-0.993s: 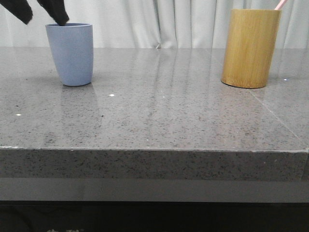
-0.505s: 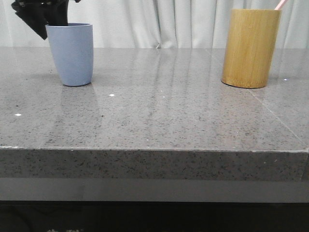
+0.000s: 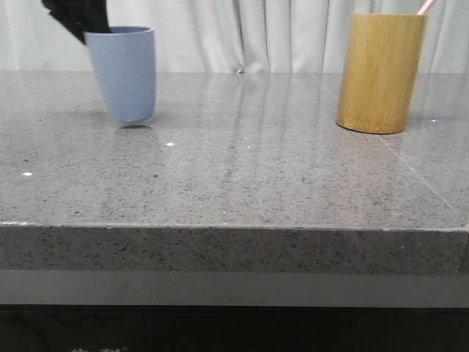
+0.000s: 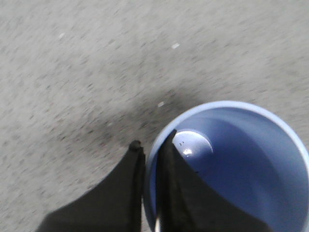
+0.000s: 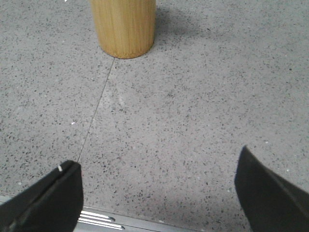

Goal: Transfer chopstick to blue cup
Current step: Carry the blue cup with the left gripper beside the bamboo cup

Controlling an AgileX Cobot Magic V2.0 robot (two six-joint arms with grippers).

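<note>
1. Gripping the blue cup (image 3: 125, 72) by its rim, the left gripper (image 4: 150, 154) is pinching the wall with one finger inside and one outside, clamped tight on it.
2. Lifting is what this looks like: in the front view the cup is hanging just clear of the table (image 3: 242, 176), tilted slightly, with a small dark shadow sitting beneath its base.
3. Waiting over on the far right, the chopstick (image 3: 426, 6) is poking its pale pink tip out of the bamboo cup (image 3: 380, 72), well apart from the blue one.
4. Hovering wide open and empty, the right gripper (image 5: 159, 193) is hanging over bare stone near the bamboo cup.
5. Judging the step: the blue cup is being carried, probably towards the bamboo holder, so the next move is calling for a steady, level carry and a gentle set-down before anyone reaches for the stick.
6. Reading the surfaces: the cup is looking matte, smooth and tapered, its inside empty; the holder is showing vertical grain; the tabletop is a glossy, speckled grey stone with a thin seam.
</note>
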